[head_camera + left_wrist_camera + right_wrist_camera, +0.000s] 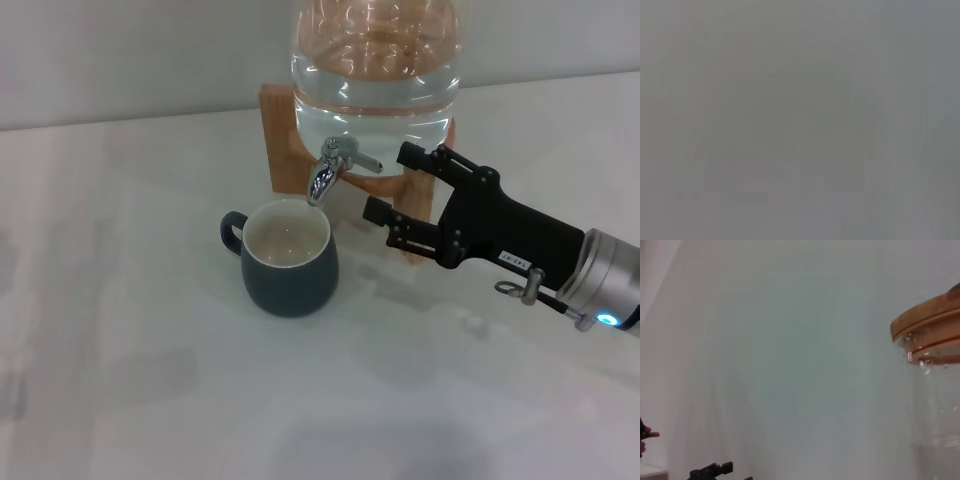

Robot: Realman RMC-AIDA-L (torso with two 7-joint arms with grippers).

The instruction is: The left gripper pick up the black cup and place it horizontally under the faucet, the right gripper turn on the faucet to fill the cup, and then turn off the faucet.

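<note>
— Nearest the head camera is bare white table [150,400], pale and unbroken across the whole front and left. What stands beyond it?

— Upright on the table sits the black cup [288,258], mouth up, cream inside showing, its small loop handle pointing to the robot's left. Open surface lies all round its front and left flank.

— And above it?

— Just over the cup's far rim hangs the spout of the faucet [333,168], shiny chrome, its thin lever pointing toward the robot's right. It is fixed to the glass water jar [375,80], which rests in a wooden stand [285,140]. Spout tip and cup rim are very close; whether they touch, I cannot tell.

— Where is the right gripper?

— Coming in from the right edge, the right gripper [392,184] has its two black fingers spread apart, one level with the lever's end and just beside it, the other lower, in front of the stand. Nothing is between them. A gap of table separates the lower finger from the cup's right side.

— The left gripper?

— Not visible in the head view, and its wrist camera gives only flat grey. The right wrist camera shows the jar's wooden lid [927,325] against a pale wall.
</note>
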